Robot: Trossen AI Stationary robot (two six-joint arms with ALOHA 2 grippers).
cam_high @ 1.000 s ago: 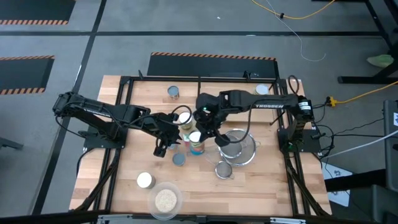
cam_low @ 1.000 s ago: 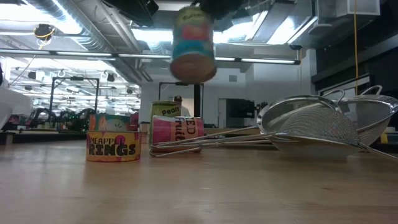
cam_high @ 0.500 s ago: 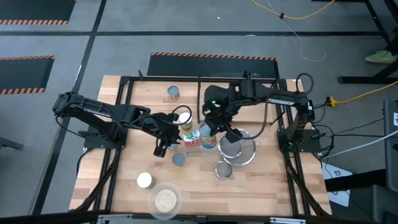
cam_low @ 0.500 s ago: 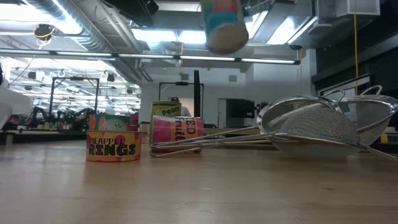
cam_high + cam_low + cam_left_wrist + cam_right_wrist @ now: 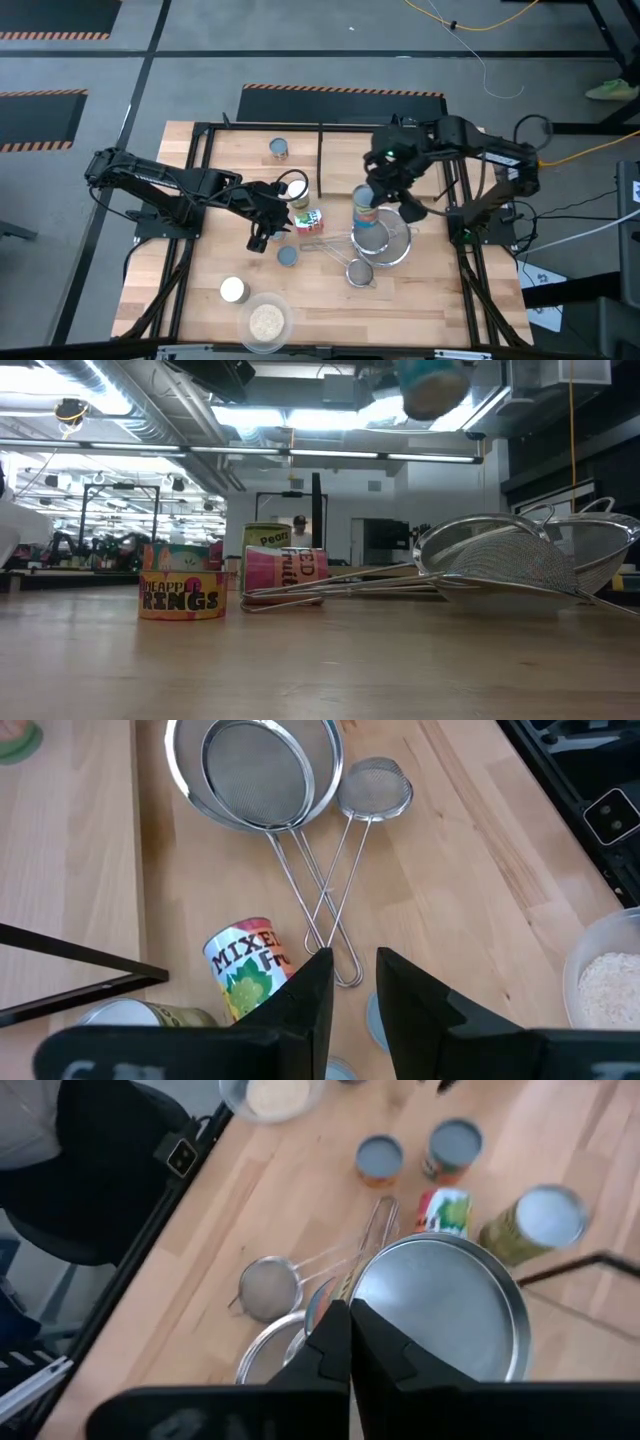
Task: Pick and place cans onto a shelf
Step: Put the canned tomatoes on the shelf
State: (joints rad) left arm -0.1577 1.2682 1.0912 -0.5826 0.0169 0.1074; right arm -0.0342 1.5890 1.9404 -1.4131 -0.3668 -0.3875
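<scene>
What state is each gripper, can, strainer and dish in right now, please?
right gripper: shut on the held can.
held can: lifted clear of the table, above the strainers.
left gripper: open, empty, near the mixed fruit can.
mixed fruit can: lying on its side on the table.
pineapple rings can: upright on the table.
strainers: resting on the table, two nested.
dish of grains: upright, filled.

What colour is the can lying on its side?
Red, green and white can, seen best from the left wrist.
</scene>
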